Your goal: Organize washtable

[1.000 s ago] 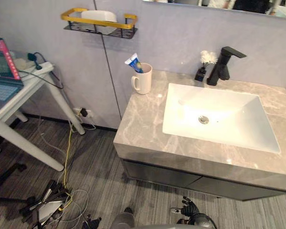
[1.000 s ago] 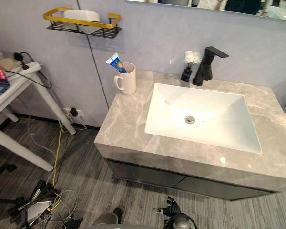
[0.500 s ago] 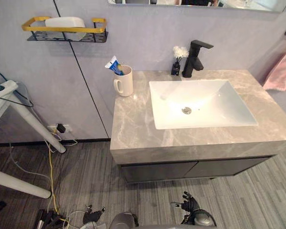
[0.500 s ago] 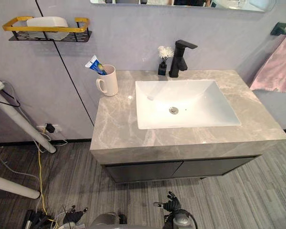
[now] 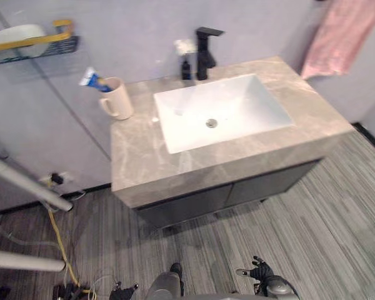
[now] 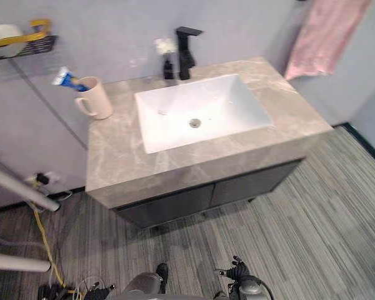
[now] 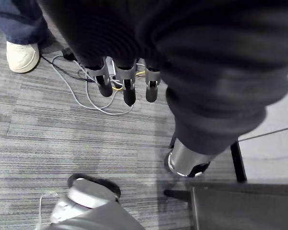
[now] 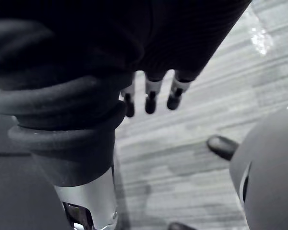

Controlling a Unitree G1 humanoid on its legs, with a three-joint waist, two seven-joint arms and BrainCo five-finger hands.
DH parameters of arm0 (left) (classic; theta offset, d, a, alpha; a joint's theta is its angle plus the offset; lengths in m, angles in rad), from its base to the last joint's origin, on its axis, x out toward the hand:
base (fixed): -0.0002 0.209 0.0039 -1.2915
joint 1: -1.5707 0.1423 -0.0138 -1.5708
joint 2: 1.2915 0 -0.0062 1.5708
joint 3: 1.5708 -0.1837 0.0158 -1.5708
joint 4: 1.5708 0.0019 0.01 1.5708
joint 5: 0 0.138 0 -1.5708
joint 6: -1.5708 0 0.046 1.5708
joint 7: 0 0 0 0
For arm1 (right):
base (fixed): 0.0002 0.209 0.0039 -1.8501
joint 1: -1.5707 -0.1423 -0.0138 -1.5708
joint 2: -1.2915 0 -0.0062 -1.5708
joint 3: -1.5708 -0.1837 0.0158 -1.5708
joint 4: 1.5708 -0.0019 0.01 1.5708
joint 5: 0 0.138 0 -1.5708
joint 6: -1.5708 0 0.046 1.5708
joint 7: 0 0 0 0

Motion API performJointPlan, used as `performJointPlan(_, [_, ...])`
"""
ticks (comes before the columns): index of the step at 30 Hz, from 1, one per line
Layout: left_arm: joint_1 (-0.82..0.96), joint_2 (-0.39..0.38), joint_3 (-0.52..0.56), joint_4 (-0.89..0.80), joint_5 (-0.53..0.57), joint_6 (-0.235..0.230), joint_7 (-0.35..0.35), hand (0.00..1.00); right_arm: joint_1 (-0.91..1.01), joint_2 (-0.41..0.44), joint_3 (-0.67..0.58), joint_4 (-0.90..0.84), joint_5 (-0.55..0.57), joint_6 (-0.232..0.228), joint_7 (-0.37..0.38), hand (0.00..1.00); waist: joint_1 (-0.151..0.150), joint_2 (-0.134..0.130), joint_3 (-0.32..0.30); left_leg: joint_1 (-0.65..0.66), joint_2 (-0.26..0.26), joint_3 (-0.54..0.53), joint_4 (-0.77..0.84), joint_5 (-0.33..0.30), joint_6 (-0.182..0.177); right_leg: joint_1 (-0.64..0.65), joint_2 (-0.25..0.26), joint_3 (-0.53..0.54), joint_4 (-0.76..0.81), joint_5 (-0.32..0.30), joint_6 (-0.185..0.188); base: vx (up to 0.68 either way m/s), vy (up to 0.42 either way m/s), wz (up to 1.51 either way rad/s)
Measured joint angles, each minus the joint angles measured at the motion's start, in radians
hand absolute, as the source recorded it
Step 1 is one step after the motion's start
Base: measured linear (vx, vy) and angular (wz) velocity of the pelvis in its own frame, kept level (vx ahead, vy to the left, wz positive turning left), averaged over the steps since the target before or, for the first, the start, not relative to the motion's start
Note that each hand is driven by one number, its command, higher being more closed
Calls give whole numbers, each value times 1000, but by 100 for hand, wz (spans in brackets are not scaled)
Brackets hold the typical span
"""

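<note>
The washtable (image 5: 144,156) is a grey-beige marbled counter over a dark cabinet, with a white rectangular basin (image 5: 253,106) sunk into it. Left of the basin, level with its back edge, a cream mug (image 5: 120,100) stands upright with its handle turned away from the basin. A blue-and-white toothpaste tube (image 5: 90,79) leans out of it, also tilted away from the basin. Behind the basin stands a black faucet (image 5: 205,53). Just beside it, on the mug's side, is a small dark bottle (image 5: 186,65) topped with a white tuft.
</note>
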Motion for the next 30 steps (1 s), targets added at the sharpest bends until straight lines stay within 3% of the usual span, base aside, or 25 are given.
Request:
performJointPlan(2, [25, -32, 58, 0, -1, -1, 0, 0, 44, 2, -7, -51, 15, -7, 0, 0, 16, 15, -1, 8, 9, -151, 101, -121, -27, -69, 52, 182, 24, 18, -4, -73, 169, -232])
performJointPlan(4, [27, -49, 68, 1, -1, 0, 0, 0, 46, 7, -49, -51, 24, -1, -4, 0, 19, 36, -3, 32, 39, -190, 102, -214, -41, -123, 98, 291, 28, 46, 2, -80, 184, -213])
performJointPlan(5, [24, -48, 69, 1, -1, 0, 0, 0, 50, 9, -58, -52, 31, 0, -4, 0, 10, 45, -5, 37, 44, -179, 92, -243, -36, -140, 103, 314, 28, 54, 9, -84, 199, -173])
performJointPlan(6, [-4, -34, 76, -6, -1, -2, 1, 0, 62, 22, -77, -62, 43, 4, -9, 0, -10, 13, 12, 30, 32, -119, 115, -252, -22, -168, 98, 363, 24, 77, 8, -162, 243, -141])
performJointPlan(8, [-34, -21, 81, -4, 4, -1, 0, 0, 78, 38, -84, -113, 45, 4, -16, 0, -30, -2, 21, -7, 31, -36, 190, -296, 8, -205, 102, 434, 5, 118, 6, -207, 274, -162])
performJointPlan(9, [-40, -19, 83, -5, 4, -1, 2, 0, 73, 57, -103, -117, 45, 7, -16, 0, -31, 1, 20, -12, 59, 69, 194, -305, 26, -237, 112, 428, -36, 226, -23, -160, 190, -237])
performJointPlan(10, [-41, -19, 82, -3, 5, 0, 2, 0, 44, 65, -107, -121, 46, 7, -17, 0, -25, 10, 19, -4, 118, 177, 169, -290, 45, -249, 123, 325, -71, 301, -104, -140, 155, -255])
performJointPlan(11, [-39, -17, 81, -1, 8, 2, 1, 0, 32, 75, -106, -124, 46, 7, -14, 0, -28, 9, 20, 12, 128, 228, 150, -282, 50, -262, 116, 210, -10, 276, -108, -43, 128, -252])
performJointPlan(13, [-37, -20, 77, -2, 11, 5, 0, 0, 36, 90, -105, -128, 44, 3, -13, 0, -30, 14, 18, 116, 148, 428, 88, -268, 65, -233, 38, -134, 219, 72, -141, 4, 113, -229])
performJointPlan(14, [-33, -23, 75, -2, 16, 6, -2, 0, 39, 91, -105, -126, 42, 3, -9, 0, -28, 17, 16, 144, 154, 484, 72, -268, 65, -210, 24, -195, 250, 35, -150, -51, 64, -237])
performJointPlan(16, [-35, -19, 52, 1, 17, 7, -4, 0, 44, 90, -105, -109, 35, 3, 6, 0, -33, 22, -3, 198, 176, 661, 41, -268, 65, -139, -25, -359, 286, -53, -149, -76, 9, -227])
performJointPlan(17, [-39, -14, 45, 2, 18, 6, -5, 0, 38, 86, -105, -92, 35, 3, 6, 0, -33, 17, -6, 202, 178, 693, 40, -268, 65, -122, -38, -396, 265, -58, -148, -51, -141, -227])
performJointPlan(18, [-52, 2, 38, 4, 18, 6, -22, 0, 22, 72, -104, -48, 33, 5, 4, 0, -34, -14, -21, 208, 174, 742, 38, -266, 59, -100, -23, -421, 163, -43, -80, -18, -129, -171])
performJointPlan(21, [-73, -1, 30, 23, 19, 7, -42, 0, 33, 34, -113, -18, 32, 6, 1, 0, -44, 14, -7, 260, 207, 748, 55, -249, 30, -81, 70, -320, 86, -3, -95, 83, -210, -138])
performJointPlan(22, [-71, -3, 32, 26, 19, 9, -42, 0, 35, 31, -112, -7, 32, 5, 2, 0, -38, 15, -7, 264, 232, 761, 101, -249, 29, -72, 78, -288, 80, -3, -99, 82, -116, -141])
performJointPlan(23, [-61, 1, 46, 32, 23, 12, -43, 0, 42, 16, -102, -1, 32, 5, 3, 0, -34, 15, -3, 253, 290, 776, 260, -244, 29, -55, 127, -220, 64, -6, -110, 106, -157, -178])
performJointPlan(24, [-37, 5, 58, 32, 27, 14, -43, 0, 44, 16, -82, 2, 32, 4, 4, 0, -33, 33, 6, 206, 377, 725, 485, -195, 118, -27, 177, -144, 60, -14, -128, 126, -163, -189])
performJointPlan(25, [-23, 4, 55, 32, 27, 20, -43, 0, 43, 14, -76, 2, 32, 3, 3, 0, -31, 39, 9, 159, 404, 674, 587, -138, 207, -20, 191, -103, 65, -19, -139, 131, -74, -215])
performJointPlan(26, [-2, -2, 53, 18, 27, 14, -41, 0, 39, 9, -74, 2, 33, 3, 1, 0, -27, 34, 15, 82, 401, 560, 731, -145, 234, -15, 218, -21, 76, -32, -162, 138, 90, -218])
performJointPlan(28, [9, -1, 43, 20, 30, 27, -42, 0, 31, 9, -73, 16, 34, 5, 0, 0, -27, 34, 17, -16, 282, 382, 777, -209, 151, -6, 234, 105, 82, -36, -169, 184, 144, -215])
performJointPlan(29, [20, -4, 25, 19, 30, 28, -42, 0, 29, 6, -74, 30, 35, 5, 1, 0, -18, 27, 28, -49, 198, 278, 736, -239, 102, 9, 237, 194, 82, -33, -164, 208, 200, -207])
performJointPlan(30, [27, -8, 21, 9, 29, 28, -41, 0, 29, 4, -74, 34, 34, 6, 1, 0, -5, 28, 29, -67, 152, 211, 681, -253, 82, 16, 242, 263, 82, -27, -153, 222, 281, -243])
